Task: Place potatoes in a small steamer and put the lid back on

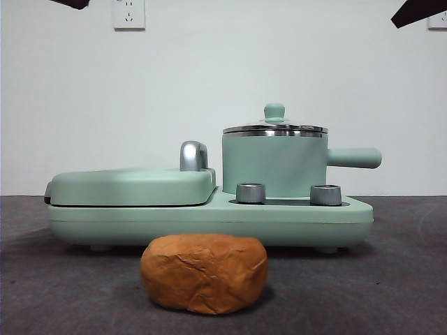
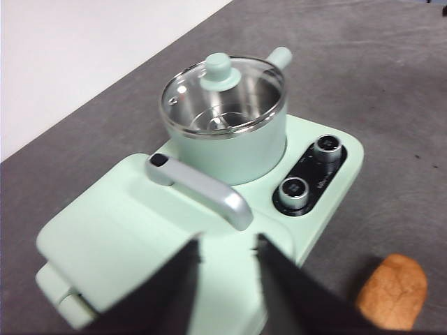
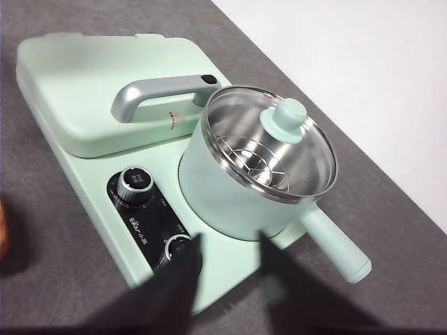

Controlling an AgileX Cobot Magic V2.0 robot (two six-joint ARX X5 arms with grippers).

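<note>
Nothing started: the lid sits on the small steamer, the potato lies on the counter, both arms wait above.

The potato [image 1: 204,273] rests on the dark counter [image 1: 391,279] just in front of the appliance base [image 1: 209,222], well apart from either tool. It looks wrinkled and papery, so probably light and a little yielding; its width nearly matches the pot, so a grip across the narrower middle seems safest. The lid [image 3: 272,143], glass with a steel rim, closes the small steamer [image 1: 274,166]; it is likely fragile and slick, and the knob [image 2: 216,70] is the obvious hold. The left tool [image 2: 225,259] and right tool [image 3: 229,255] hover high, jaws parted and empty. The griddle cover [image 1: 133,185] beside the pot stays out of it.
</note>
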